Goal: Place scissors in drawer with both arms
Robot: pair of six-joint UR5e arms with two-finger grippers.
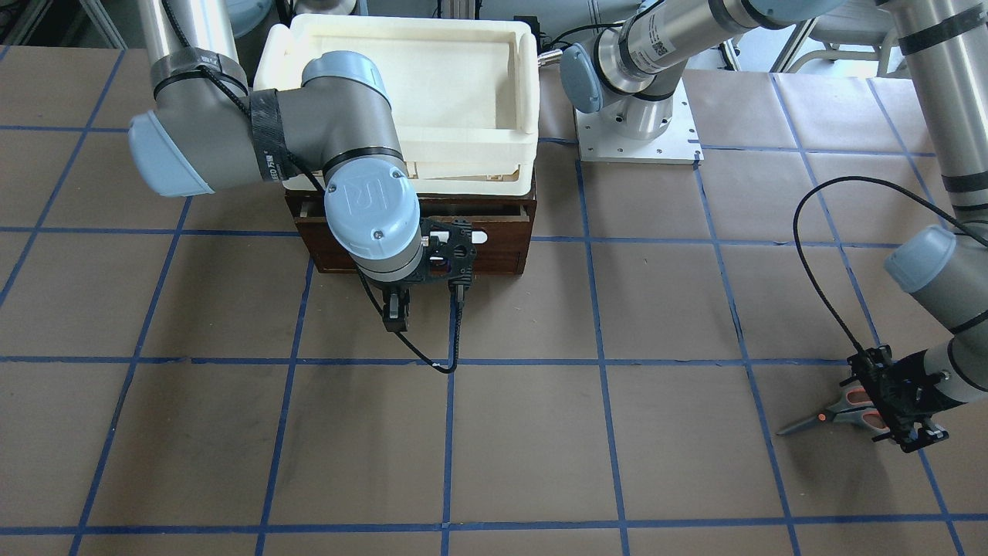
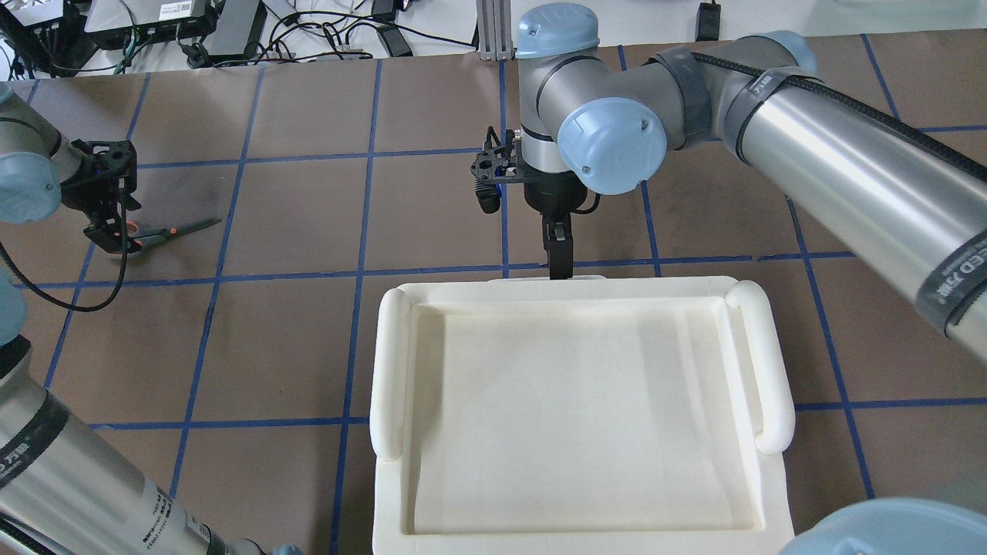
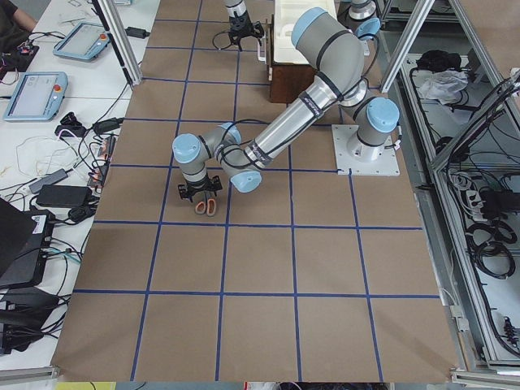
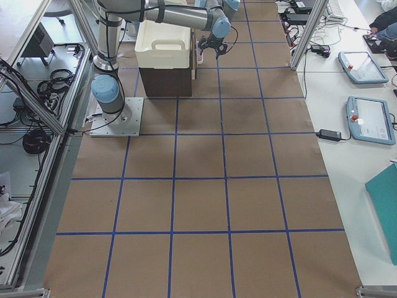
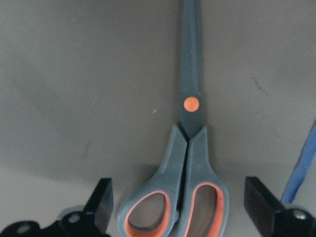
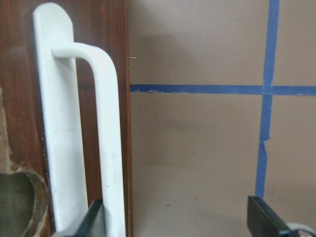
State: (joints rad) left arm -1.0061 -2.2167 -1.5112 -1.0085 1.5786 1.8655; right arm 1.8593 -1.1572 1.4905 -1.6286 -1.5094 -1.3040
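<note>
The scissors point(image 5: 190, 128) lie flat on the brown table, blades closed; they also show in the front view point(image 1: 826, 418) and the overhead view point(image 2: 173, 230). My left gripper point(image 5: 180, 202) is open, low over them, one finger on each side of the orange-lined handle loops, not closed on them. The dark brown drawer point(image 1: 486, 251) sits under a cream tray and looks closed. My right gripper point(image 6: 178, 219) is open in front of the drawer, one finger point(image 6: 96, 217) right beside the white bar handle point(image 6: 64, 148). It also shows in the overhead view point(image 2: 558, 260).
The cream-white plastic tray point(image 2: 389, 370) rests on top of the drawer cabinet and hides it from above. The left arm's base plate point(image 1: 637, 135) stands beside the cabinet. Blue tape lines grid the table. A black cable point(image 1: 810, 270) loops near the left wrist.
</note>
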